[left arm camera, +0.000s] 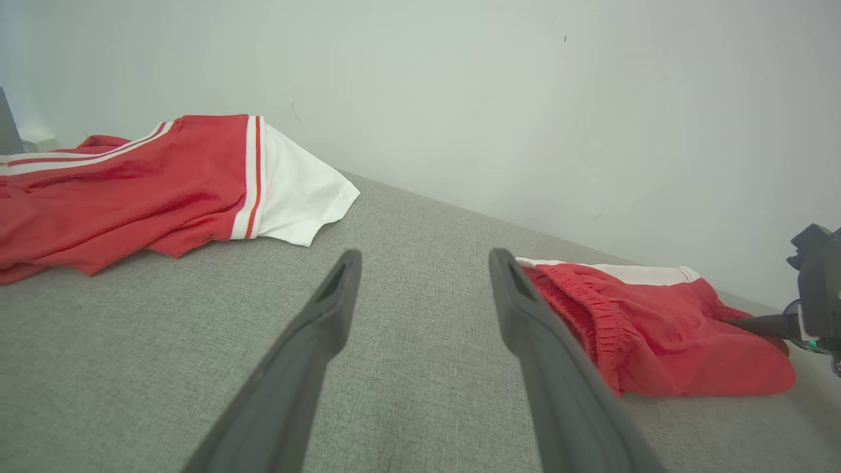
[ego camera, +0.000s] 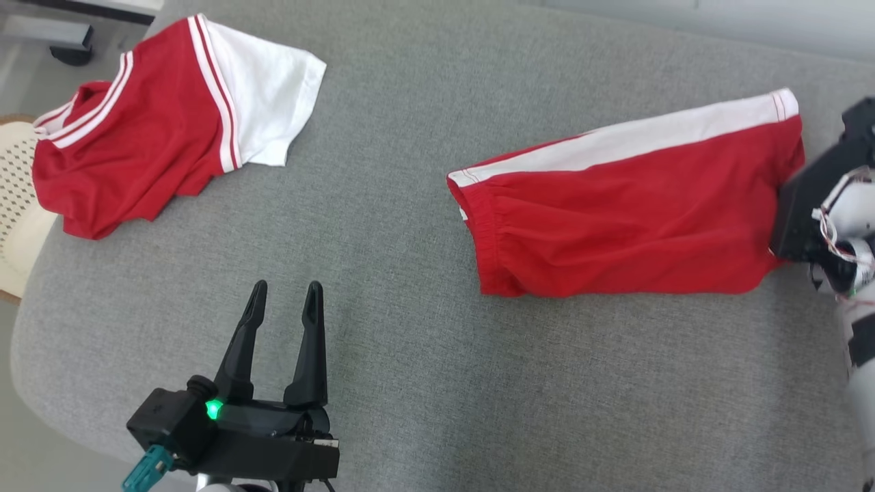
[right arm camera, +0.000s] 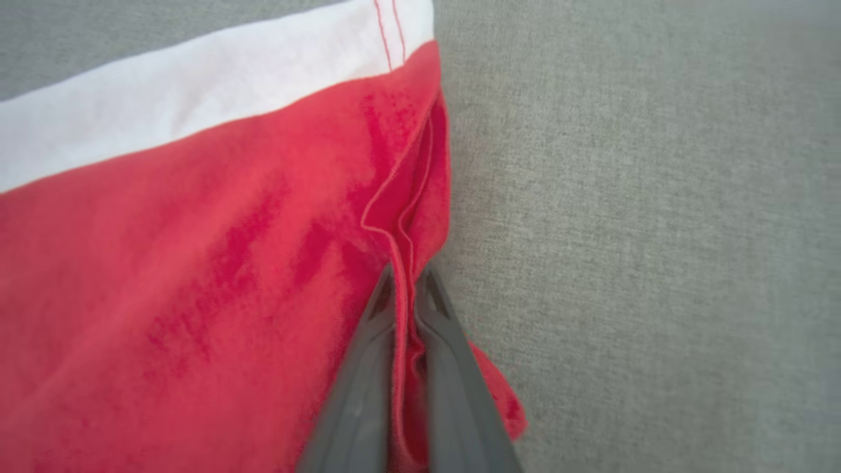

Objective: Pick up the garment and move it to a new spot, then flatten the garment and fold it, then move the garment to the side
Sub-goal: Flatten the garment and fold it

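Right gripper [right arm camera: 407, 281], its body cut off at the head view's edge, clenched on the hem of white-striped red fabric shorts [ego camera: 629, 205]; left gripper [ego camera: 286, 292] released, well apart from them, over grey woven tabletop [ego camera: 410, 396]

Bright, even, diffuse light, shadows faint and soft-edged; head view sharp, washed pale along its top edge; right wrist view soft, the red shorts [right arm camera: 197, 295] smeared; left tool [left arm camera: 424, 261] blurred close to the lens.

Left gripper [ego camera: 286, 287]: 2 long dark fingers [ego camera: 240, 348], black base w/ green LED [ego camera: 213, 409], teal plug [ego camera: 147, 468]; right wrist [ego camera: 858, 205] white, loose wires [ego camera: 828, 229].
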### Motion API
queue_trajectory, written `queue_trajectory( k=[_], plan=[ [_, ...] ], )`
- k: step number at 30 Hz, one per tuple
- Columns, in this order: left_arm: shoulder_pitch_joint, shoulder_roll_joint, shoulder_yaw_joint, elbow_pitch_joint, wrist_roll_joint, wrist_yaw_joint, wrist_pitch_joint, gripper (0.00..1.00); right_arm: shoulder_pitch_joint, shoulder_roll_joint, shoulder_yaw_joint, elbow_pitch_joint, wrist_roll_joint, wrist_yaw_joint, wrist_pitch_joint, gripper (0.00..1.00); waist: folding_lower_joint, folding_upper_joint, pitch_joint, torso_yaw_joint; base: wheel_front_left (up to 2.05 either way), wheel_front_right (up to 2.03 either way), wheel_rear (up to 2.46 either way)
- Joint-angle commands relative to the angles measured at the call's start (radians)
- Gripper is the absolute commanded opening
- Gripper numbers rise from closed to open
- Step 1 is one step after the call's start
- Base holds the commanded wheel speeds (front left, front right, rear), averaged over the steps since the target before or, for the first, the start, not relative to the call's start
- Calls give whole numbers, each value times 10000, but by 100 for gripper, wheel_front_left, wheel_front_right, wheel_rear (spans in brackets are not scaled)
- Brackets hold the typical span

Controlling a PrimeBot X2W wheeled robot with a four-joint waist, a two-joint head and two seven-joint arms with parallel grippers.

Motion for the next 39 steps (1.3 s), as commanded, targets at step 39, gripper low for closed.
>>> queue_trajectory(
  k=[39],
  plan=[
    [1007,269,-73,625,-160,75,64,100,3074,1346,624,-4139,-707,9,180,0,0,-1,-2396,-603,0,0,0]
  ],
)
